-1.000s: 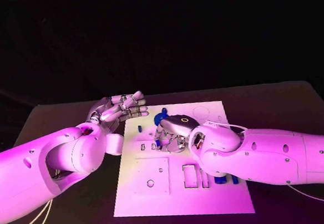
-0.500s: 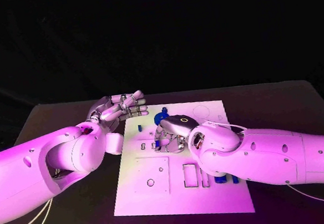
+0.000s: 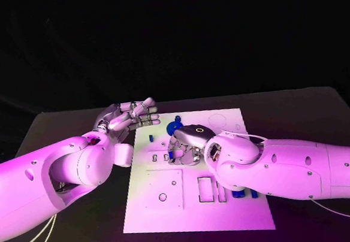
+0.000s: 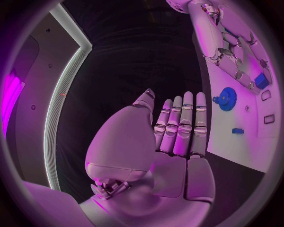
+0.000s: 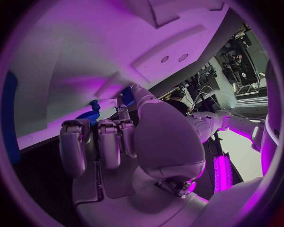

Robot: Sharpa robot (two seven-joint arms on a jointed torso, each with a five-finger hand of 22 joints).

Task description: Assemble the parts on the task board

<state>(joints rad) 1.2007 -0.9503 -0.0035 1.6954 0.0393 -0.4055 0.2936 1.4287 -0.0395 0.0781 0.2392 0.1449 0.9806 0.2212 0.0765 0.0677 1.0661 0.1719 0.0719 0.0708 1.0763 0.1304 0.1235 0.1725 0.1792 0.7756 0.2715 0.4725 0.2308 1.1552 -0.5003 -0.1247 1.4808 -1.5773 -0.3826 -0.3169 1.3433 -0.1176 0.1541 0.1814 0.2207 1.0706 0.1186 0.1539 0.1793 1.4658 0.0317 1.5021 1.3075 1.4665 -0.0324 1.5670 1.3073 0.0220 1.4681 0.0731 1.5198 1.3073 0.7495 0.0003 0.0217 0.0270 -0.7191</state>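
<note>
The white task board (image 3: 180,212) lies in the middle of the black table. My right hand (image 3: 188,144) hovers over its far half, fingers curled down, with a small blue part (image 4: 260,79) at its fingertips. A blue gear (image 3: 174,125) stands on the board just beyond that hand, also seen as the gear (image 4: 225,99) and the gear (image 5: 92,114). My left hand (image 3: 132,116) hovers over the board's far left corner, fingers straight and together, holding nothing. Another small blue part (image 4: 237,131) lies on the board.
Two blue parts (image 3: 239,194) sit at the board's right edge, partly hidden by my right forearm. Slots and holes (image 3: 205,189) mark the board's near half. Bare black table (image 3: 304,110) lies to both sides.
</note>
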